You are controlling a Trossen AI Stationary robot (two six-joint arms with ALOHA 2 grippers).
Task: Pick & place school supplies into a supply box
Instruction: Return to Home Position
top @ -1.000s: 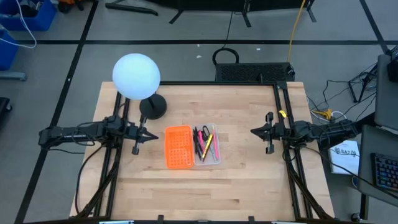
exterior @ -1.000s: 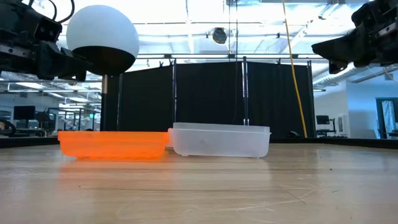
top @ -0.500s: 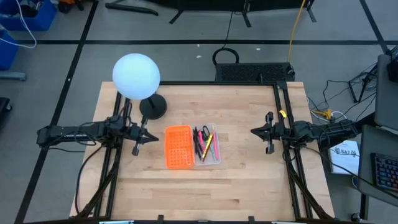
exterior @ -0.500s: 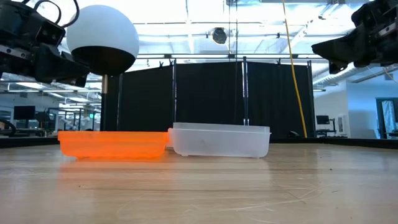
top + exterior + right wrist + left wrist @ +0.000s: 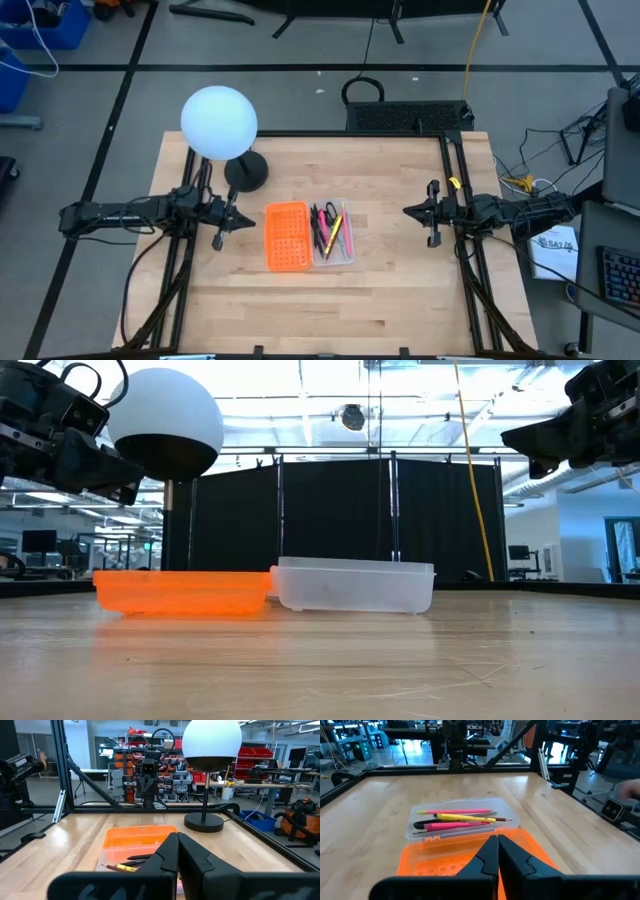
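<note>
Pale wooden planks make up the table top [image 5: 400, 290], which stands on a grey floor crossed by black tape lines, with a workshop of shelves and desks beyond it. At the table's far left corner stands a white globe lamp [image 5: 219, 122] on a round black base. Two dark arms reach in from opposite sides, both held clear above the wood. The left gripper [image 5: 243, 222] hangs near the orange half of the box but apart from it, its fingers pressed together with nothing between them. The right gripper [image 5: 408, 211] hangs well apart from the clear half, its fingers likewise pressed together and empty. Near the middle of the table lies the shallow rectangular supply box [image 5: 285, 236], lying open, one half orange perforated plastic and the other clear plastic, joined side by side. Inside the clear half lie a yellow pencil [image 5: 465, 818], a pink pen [image 5: 451, 826], a thin pink pencil [image 5: 455, 812] and a black pen [image 5: 422, 824], packed closely together.
</note>
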